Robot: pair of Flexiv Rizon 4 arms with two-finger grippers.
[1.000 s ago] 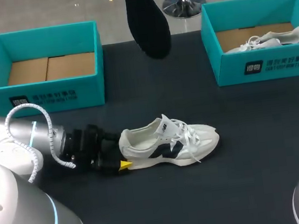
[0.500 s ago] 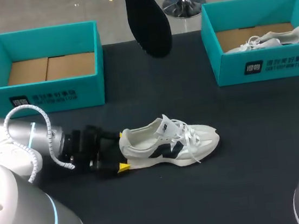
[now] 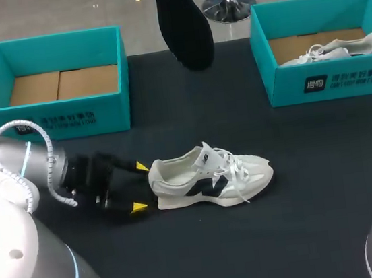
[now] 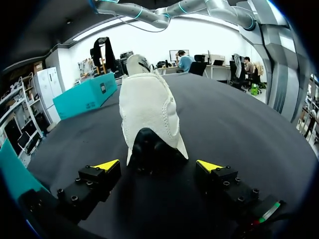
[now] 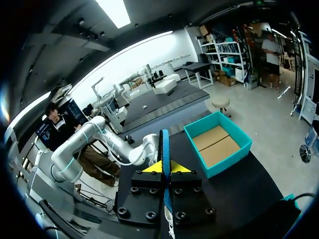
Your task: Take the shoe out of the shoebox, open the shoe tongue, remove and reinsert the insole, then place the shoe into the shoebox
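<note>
The white shoe [image 3: 208, 177], smooth, with a dark side panel and loose laces, stands upright on its sole mid-counter [image 3: 304, 219], a matte black surface. The left claw [image 3: 138, 187] is spread wide just behind the rounded, padded heel, not touching it. The right claw [image 5: 164, 167] is clamped on the thin, flat dark insole [image 3: 184, 27]. Teal cardboard shoeboxes [image 3: 54, 114] sit at the far corners.

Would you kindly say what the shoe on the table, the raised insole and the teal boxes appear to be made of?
The shoe looks like matte white fabric or suede with a dark panel and cloth laces. The insole seems thin dark foam, matte. The left shoebox and right shoebox look like matte teal cardboard with brown floors.
</note>
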